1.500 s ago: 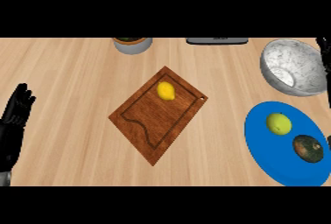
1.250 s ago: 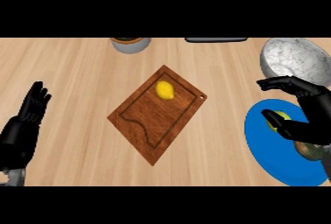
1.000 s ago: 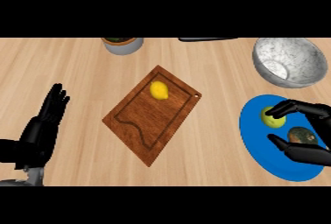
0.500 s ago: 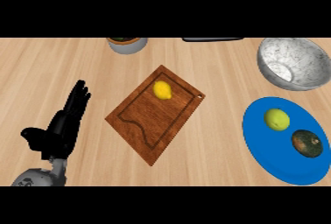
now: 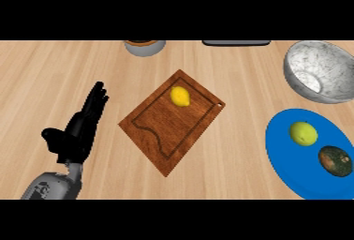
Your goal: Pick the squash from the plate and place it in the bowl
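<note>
Squash [image 5: 336, 161] sat on the blue plate [image 5: 290, 164], toward its lower right side near the view's right edge, dark green-brown and rounded, lying just beside a yellow-green fruit [image 5: 303, 133] but apart from it. I judged it stiff-skinned, fairly dense for its size and a bit smooth, so not fragile but liable to roll out of a shallow pinch; I'd have wrapped fingers and thumb across its widest middle from above rather than nipping an end. Metal bowl [image 5: 323, 70] was up beyond the plate at the right, mouth open, near the plate rim but not touching as far as I could tell. Path from plate to bowl looked short, only the yellow-green fruit lay roughly in between, so I'd have lifted over it rather than dragging across. Left hand [image 5: 79, 129] was open, fingers straight, over the bare counter [image 5: 55, 70] left of the wooden cutting board [image 5: 173, 122], holding nothing. Right hand wasn't in view, couldn't say anything of it. Lemon [image 5: 180, 96] on the board, a small grey cup [image 5: 144, 47] and a dark flat object [image 5: 236, 42] at the far edge were all well apart from the plate and out of the way
</note>
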You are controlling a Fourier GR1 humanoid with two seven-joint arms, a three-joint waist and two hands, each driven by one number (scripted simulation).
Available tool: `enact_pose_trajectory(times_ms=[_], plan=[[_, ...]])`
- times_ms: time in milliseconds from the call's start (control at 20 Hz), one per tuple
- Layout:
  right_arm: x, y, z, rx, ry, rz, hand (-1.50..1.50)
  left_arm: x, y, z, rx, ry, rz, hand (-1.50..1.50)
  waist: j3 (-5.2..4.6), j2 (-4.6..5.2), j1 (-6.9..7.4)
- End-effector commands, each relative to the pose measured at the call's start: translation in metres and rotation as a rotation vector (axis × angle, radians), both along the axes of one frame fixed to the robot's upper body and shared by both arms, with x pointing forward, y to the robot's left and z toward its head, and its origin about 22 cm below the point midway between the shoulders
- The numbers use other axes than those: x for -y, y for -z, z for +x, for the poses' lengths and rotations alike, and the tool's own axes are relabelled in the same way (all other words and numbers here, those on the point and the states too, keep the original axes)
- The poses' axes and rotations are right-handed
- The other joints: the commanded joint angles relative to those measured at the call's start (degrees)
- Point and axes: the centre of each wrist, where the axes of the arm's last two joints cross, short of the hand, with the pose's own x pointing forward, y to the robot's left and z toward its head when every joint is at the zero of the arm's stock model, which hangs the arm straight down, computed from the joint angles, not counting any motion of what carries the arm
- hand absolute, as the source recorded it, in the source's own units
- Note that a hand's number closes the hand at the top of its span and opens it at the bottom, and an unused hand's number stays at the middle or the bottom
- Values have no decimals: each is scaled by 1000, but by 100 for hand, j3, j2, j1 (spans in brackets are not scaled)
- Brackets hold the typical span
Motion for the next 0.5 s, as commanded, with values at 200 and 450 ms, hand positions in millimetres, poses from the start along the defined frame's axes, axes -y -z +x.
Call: enact_pose_trajectory(times_ms=[200, 450], plan=[[-4, -19, 6, -211, -159, -157, -150, -3, -9, 2, -11, 19, 2, 0, -8, -15, 49], [6, 4, 19, -309, -147, -255, -150, 3, 11, 3, -9, 33, 1, 0, -2, 14, 116]])
